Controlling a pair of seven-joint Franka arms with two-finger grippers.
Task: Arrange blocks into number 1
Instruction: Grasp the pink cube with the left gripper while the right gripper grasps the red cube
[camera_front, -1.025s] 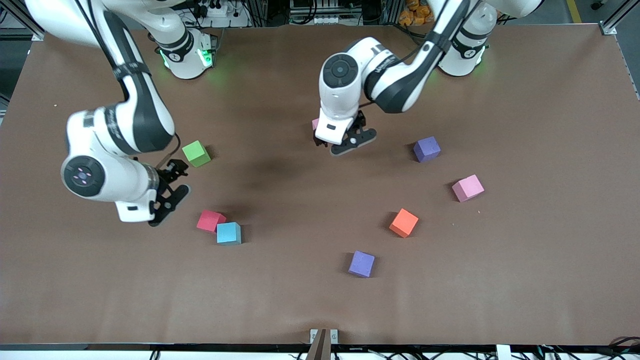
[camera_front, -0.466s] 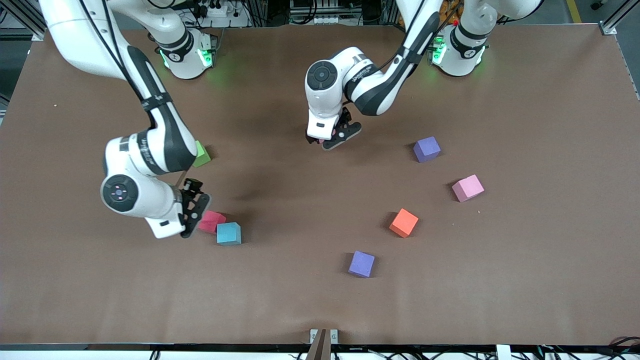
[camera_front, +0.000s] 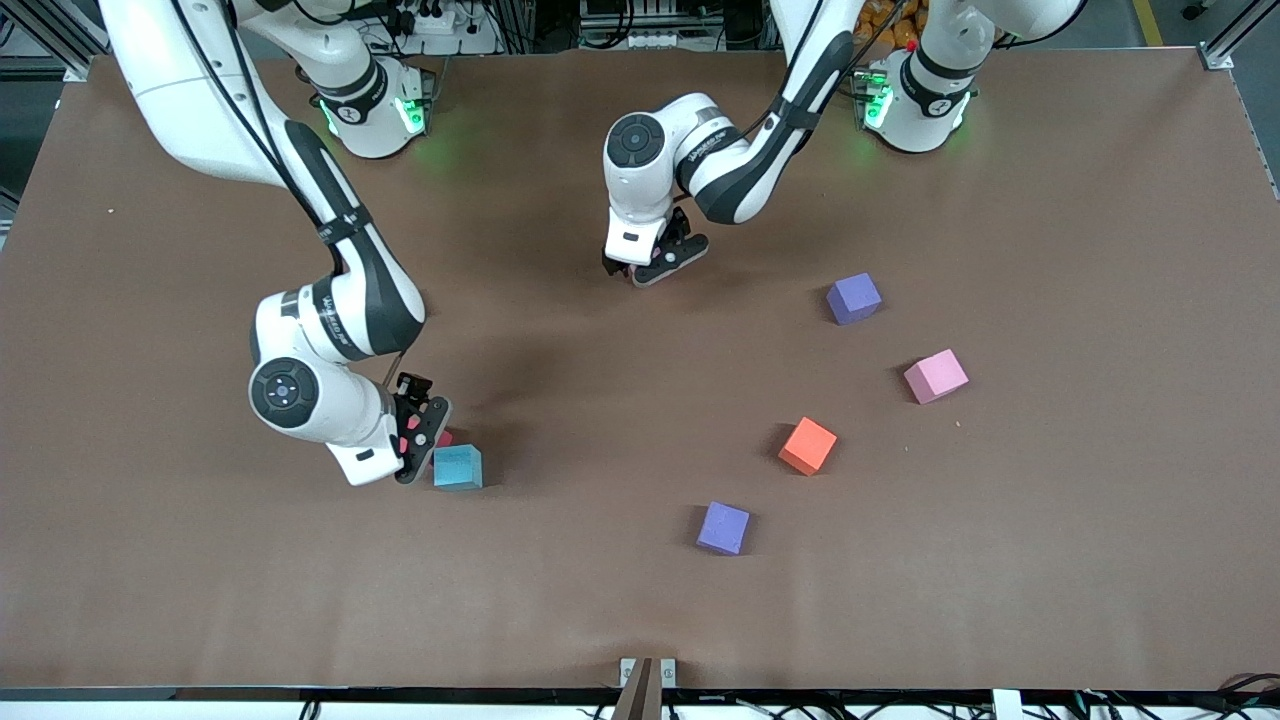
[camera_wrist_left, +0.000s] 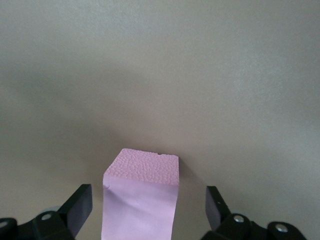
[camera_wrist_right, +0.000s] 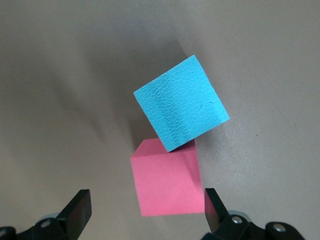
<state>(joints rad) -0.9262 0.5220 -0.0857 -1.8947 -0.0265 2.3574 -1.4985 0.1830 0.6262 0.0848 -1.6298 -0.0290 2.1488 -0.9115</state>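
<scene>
Pink block (camera_wrist_left: 141, 197) sits between the left gripper's (camera_front: 652, 268) wide jaws, untouched, mid-table twd the bases. Red block (camera_wrist_right: 168, 184), touching the blue block (camera_front: 458, 466), lies between the right gripper's (camera_front: 418, 443) wide jaws. Step: both approaching to grasp; next needs descent, then closing. Wrist views show both gaps; front view hides pink, mostly red. Orange block (camera_front: 808, 446) and 2nd pink (camera_front: 936, 376) wait nr the left arm's end.

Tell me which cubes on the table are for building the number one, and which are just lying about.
For the job: pink cube between the open left gripper fingers; red cube under the open right gripper; blue cube; orange cube; second pink cube; two purple cubes.
Lying about: none.
</scene>
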